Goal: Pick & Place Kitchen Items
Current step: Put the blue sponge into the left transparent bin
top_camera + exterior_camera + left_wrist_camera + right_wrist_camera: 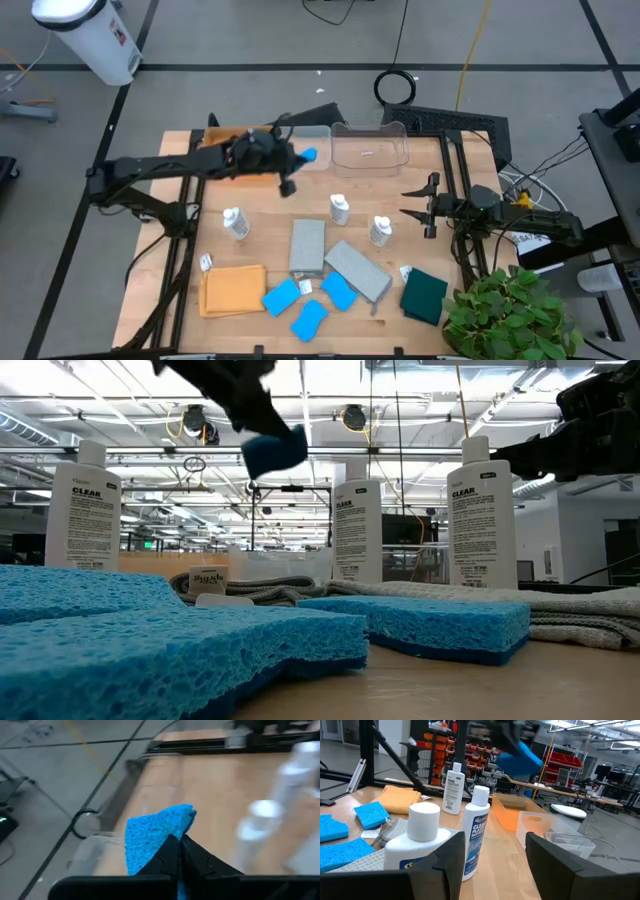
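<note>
My left gripper (292, 160) is shut on a bright blue sponge (308, 155) and holds it in the air over the clear bins at the table's far side; the sponge also shows in the low view (272, 452) and in the left wrist view (152, 837). Three more blue sponges (281, 297) (338, 291) (309, 318) lie flat near the front edge. Three white bottles (236, 222) (340, 208) (380, 230) stand upright mid-table. Two grey cloths (307, 245) (357, 268), an orange cloth (232, 290) and a dark green cloth (424, 295) lie flat. My right gripper (420, 205) is open and empty, right of the bottles. My left gripper pinches the sponge's near end (167, 845) between its two shut fingers (197, 857). Most of the sponge sticks out beyond the fingertips. The fingers slant downward from the table's left side. The sponge is lifted clear, well above the table and the bins.
Two clear plastic bins (312, 143) (370, 150) stand at the far edge, with an orange tray (510, 815) beside them under my left arm. A green plant (505, 310) fills the near right corner. Bare wood lies between the bins and the bottles.
</note>
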Motion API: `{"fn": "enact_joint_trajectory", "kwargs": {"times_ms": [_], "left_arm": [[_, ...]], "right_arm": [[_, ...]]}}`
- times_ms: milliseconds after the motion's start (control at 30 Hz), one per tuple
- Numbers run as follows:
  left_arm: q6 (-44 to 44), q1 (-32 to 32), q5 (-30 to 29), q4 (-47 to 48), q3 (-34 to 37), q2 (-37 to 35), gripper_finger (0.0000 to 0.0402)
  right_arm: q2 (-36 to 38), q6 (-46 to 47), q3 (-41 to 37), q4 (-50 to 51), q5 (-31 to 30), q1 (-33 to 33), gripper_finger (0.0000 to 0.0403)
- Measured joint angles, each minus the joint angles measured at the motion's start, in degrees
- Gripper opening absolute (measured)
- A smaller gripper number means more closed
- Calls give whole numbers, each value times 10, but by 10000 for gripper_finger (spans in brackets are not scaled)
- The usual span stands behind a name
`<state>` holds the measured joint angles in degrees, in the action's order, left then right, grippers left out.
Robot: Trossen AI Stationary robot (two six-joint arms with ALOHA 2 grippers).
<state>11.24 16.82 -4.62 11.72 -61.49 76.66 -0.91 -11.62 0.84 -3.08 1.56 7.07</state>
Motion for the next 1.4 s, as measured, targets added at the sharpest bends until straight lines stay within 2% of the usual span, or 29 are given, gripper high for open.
{"fn": "enact_joint_trajectory", "kwargs": {"times_ms": [200,333,667,867,1067,1400], "left_arm": [[20,81,27,-78,0,72,4],[26,124,58,-91,0,113,6],[42,187,147,-152,0,216,4],[61,197,142,-159,0,257,7],[85,199,87,-158,0,283,13],[80,198,87,-140,0,297,4]], "right_arm": [[0,0,0,0,0,0,181],[0,0,0,0,0,0,181],[0,0,0,0,0,0,181],[0,0,0,0,0,0,181],[0,0,0,0,0,0,180],[0,0,0,0,0,0,181]]}}
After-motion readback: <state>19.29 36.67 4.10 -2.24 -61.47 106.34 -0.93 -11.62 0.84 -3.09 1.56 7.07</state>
